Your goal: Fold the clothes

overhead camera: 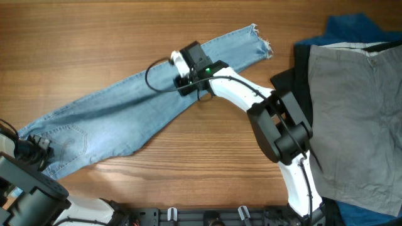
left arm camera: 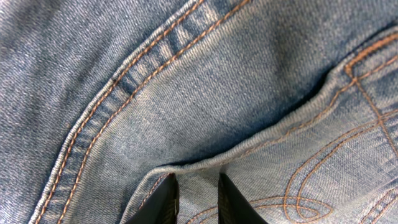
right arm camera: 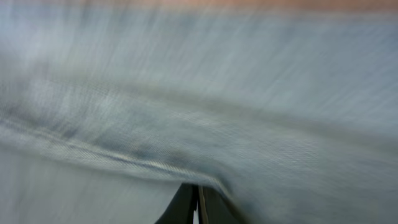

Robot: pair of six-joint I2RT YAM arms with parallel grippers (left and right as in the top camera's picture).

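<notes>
A pair of light blue jeans [overhead camera: 113,113] lies diagonally across the wooden table, waist at the lower left and frayed hem at the upper right. My left gripper [overhead camera: 38,147] is at the waist end. In the left wrist view its fingers [left arm camera: 196,193] are parted over the stitched back pocket. My right gripper [overhead camera: 182,72] is on the leg near the knee. In the blurred right wrist view its fingers [right arm camera: 198,199] are nearly together, with denim [right arm camera: 199,93] draped over them.
A pile of other clothes sits at the right edge: a grey garment [overhead camera: 358,113] on top, a black one [overhead camera: 295,81] under it and a dark blue one [overhead camera: 352,28] at the back. Bare wooden table [overhead camera: 94,37] lies around the jeans.
</notes>
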